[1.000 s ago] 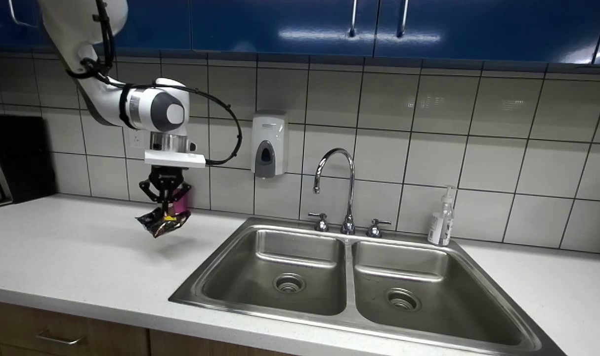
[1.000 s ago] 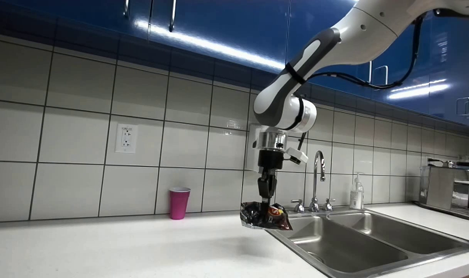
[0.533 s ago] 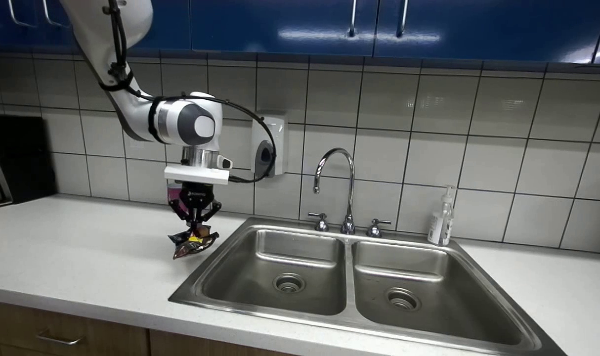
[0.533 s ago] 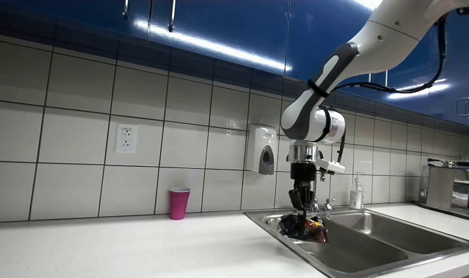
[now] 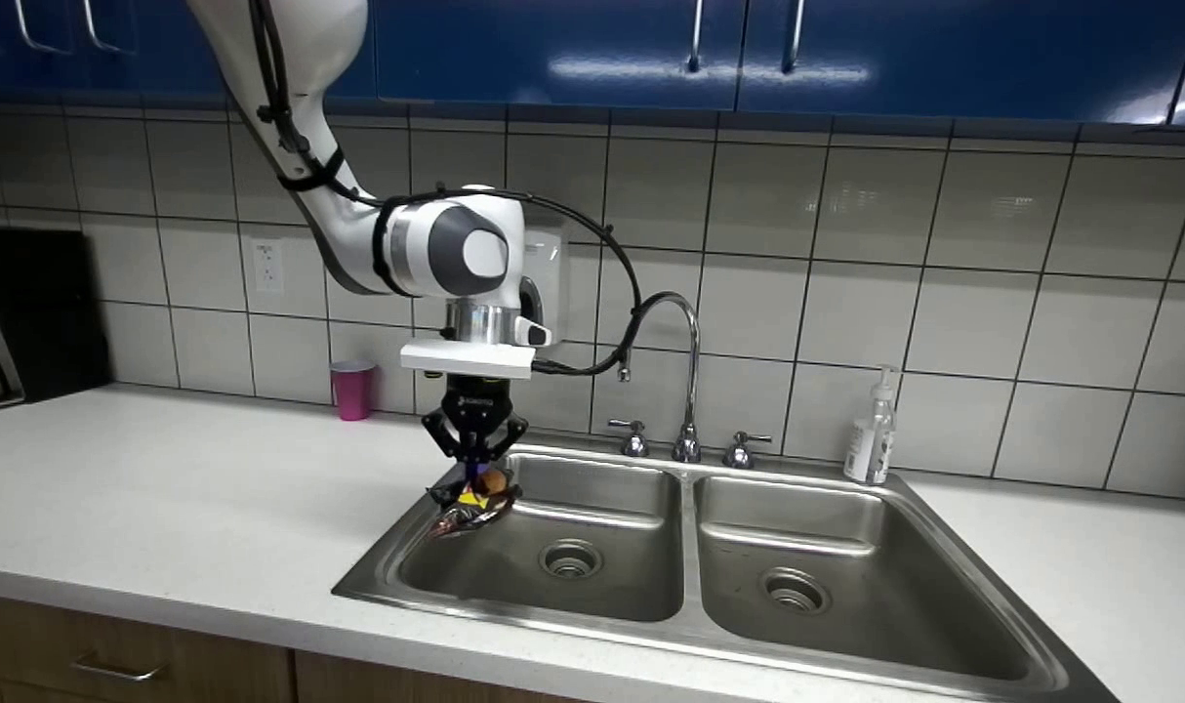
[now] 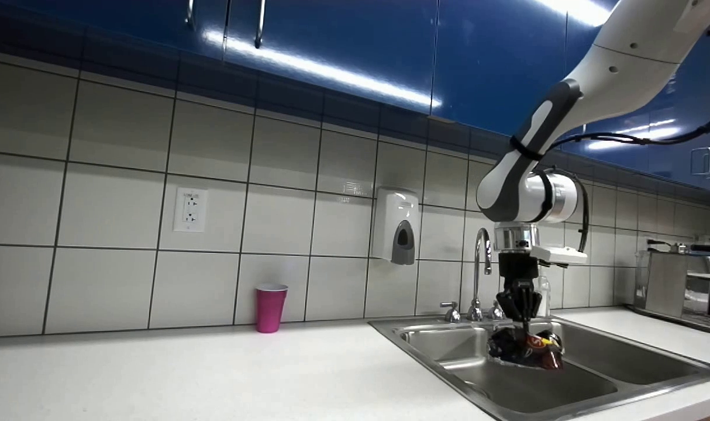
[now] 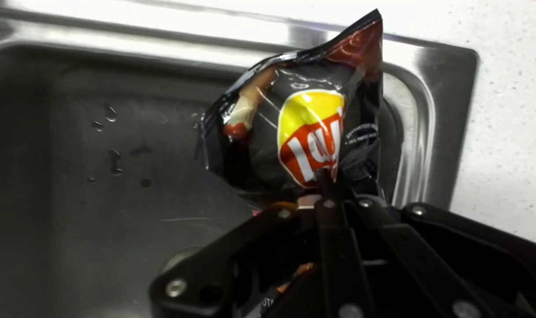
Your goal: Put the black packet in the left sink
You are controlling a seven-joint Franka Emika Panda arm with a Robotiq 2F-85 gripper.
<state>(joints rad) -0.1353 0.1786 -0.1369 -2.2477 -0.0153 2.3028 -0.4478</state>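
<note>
Black packet (image 7: 301,128) between jaws of tool (image 7: 336,185)

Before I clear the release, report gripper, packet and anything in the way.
Gripper shut on the black packet. Held above the left sink, not yet released. Faucet at the back, standing apart, likely no hindrance.

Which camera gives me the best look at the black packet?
The wrist view: the black packet is large there and its yellow-and-red logo stands out, though the fingers cover part of it. In both exterior views it looks small, held over the left sink, the logo a patch of colour.
</note>
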